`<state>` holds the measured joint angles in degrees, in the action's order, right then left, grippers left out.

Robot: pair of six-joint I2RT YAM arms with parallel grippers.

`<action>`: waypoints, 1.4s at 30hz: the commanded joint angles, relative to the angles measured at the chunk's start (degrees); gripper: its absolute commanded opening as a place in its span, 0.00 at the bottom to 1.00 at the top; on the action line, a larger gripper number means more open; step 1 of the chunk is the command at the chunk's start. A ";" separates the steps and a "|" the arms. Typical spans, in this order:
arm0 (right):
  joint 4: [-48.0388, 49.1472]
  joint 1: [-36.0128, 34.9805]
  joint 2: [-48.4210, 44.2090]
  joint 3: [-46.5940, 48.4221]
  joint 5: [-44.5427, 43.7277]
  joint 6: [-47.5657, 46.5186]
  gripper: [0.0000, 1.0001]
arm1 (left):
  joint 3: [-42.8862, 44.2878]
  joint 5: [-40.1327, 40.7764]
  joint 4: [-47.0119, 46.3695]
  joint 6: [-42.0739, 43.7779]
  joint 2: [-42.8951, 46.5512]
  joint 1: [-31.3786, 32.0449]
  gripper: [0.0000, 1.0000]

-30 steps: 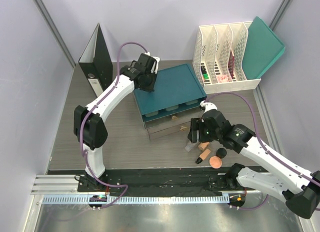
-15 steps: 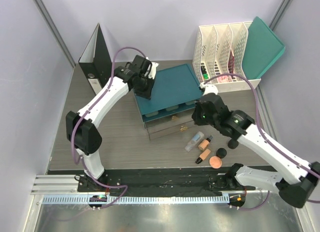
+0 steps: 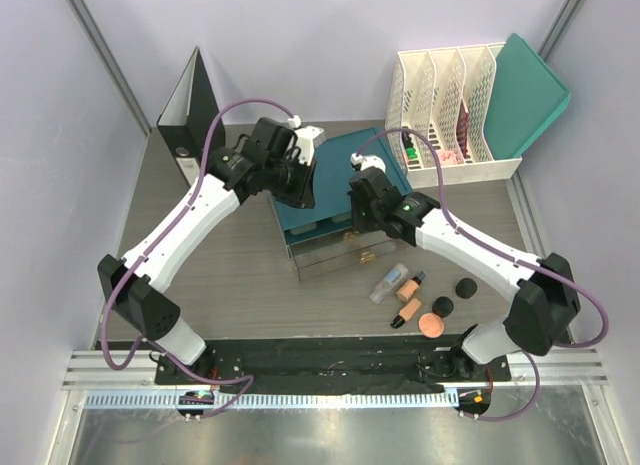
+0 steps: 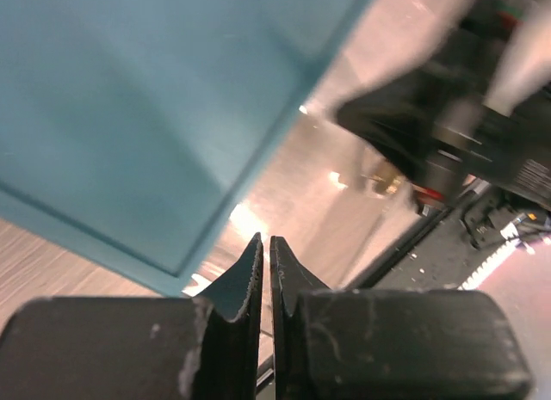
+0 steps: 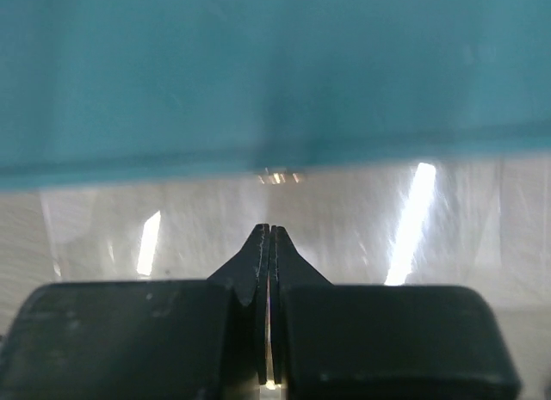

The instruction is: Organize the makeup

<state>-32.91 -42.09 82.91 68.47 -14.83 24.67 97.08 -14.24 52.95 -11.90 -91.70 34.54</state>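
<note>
Both the left gripper (image 4: 265, 242) and the right gripper (image 5: 269, 231) hung closed and empty over the teal drawer box (image 3: 350, 165). The makeup (image 3: 408, 286) lay on the table (image 3: 240, 275) toward the bases, the clear bottle (image 3: 387, 283) slanting, probably nearest the right gripper.

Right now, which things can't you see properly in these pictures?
- Top view: the left arm and right arm cover part of the teal drawer box, hiding some drawer fronts.
- Top view: things in the white file rack are too small to name.
- Left wrist view: beyond the left gripper, the right arm is a dark blur.
- Right wrist view: past the right gripper, only teal and glare; no makeup in frame.
</note>
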 commanded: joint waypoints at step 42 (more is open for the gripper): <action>-5.67 18.26 -16.55 4.66 -8.19 0.12 0.78 | -2.42 -7.13 -10.85 7.24 -9.98 26.36 0.86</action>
<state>-35.48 -27.31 69.10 74.04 -17.02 23.68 91.64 -20.78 44.29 -7.90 -98.87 60.31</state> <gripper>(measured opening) 0.743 0.867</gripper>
